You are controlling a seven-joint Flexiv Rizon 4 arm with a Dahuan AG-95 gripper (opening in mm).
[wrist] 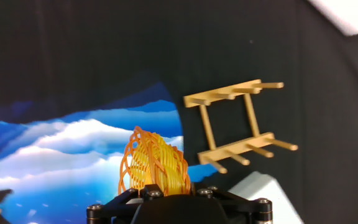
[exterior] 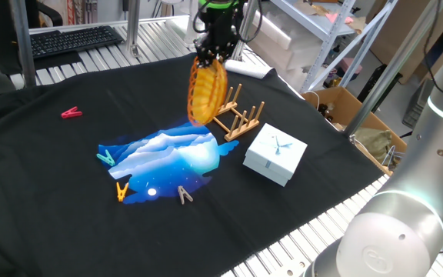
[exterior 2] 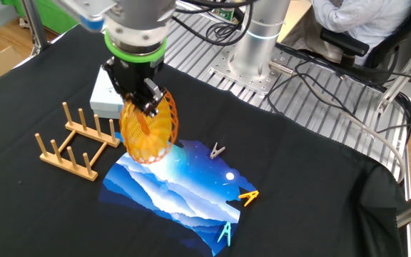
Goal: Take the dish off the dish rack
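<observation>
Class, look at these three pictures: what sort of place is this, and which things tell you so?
Most likely a robotics lab or workshop. A robot arm's gripper holds a wicker dish over a cloth-covered table, with metal shelving, a keyboard and cardboard boxes around.

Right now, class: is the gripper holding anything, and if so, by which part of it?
Yes. The gripper holds the dish by its upper rim, so it hangs on edge, lifted clear of the dish rack.

We see dish (exterior 2: 148, 127) hanging clear of dish rack (exterior 2: 73, 146); rack pegs at our 9 o'clock, white box (exterior 2: 105, 96) at 11, open surface (exterior 2: 320, 178) toward 3.
</observation>
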